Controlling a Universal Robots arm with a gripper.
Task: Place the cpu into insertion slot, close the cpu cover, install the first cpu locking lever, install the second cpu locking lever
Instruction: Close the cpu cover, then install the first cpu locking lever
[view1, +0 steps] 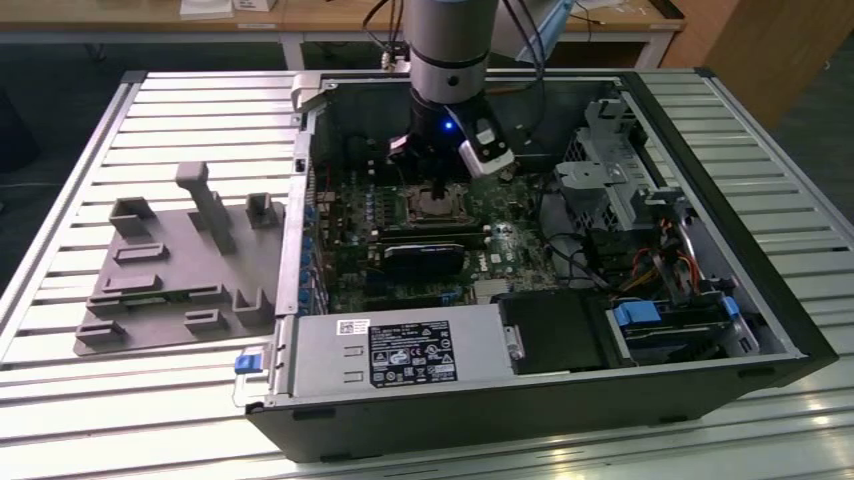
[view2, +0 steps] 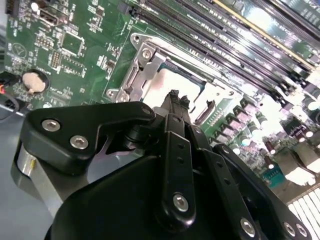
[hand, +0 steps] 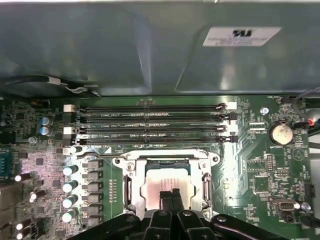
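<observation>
**A:** Gripper (hand: 169, 196) status?

**B:** Closed up narrow, tips touching, gripping nothing visible. Hanging just over cpu (hand: 155, 184), at its edge away from RAM slots (hand: 150, 125).

**A:** Chip where, exactly?

**B:** Sitting flat in insertion slot (hand: 167, 162), on green mobo (hand: 250, 165), just beside RAM slots. Counting step 1 as done.

**A:** And cpu cover (hand: 206, 181)?

**B:** Seems down, framing chip on three sides in both wrist views. Prob closed, but calling that a judgement, not a cert.

**A:** Levers?

**B:** Can't tell if hooked down or loose. Too little to go on.

**A:** So progress?

**B:** Approx halfway, at a guess: placing done, cover likely done, both levers prob left.
</observation>
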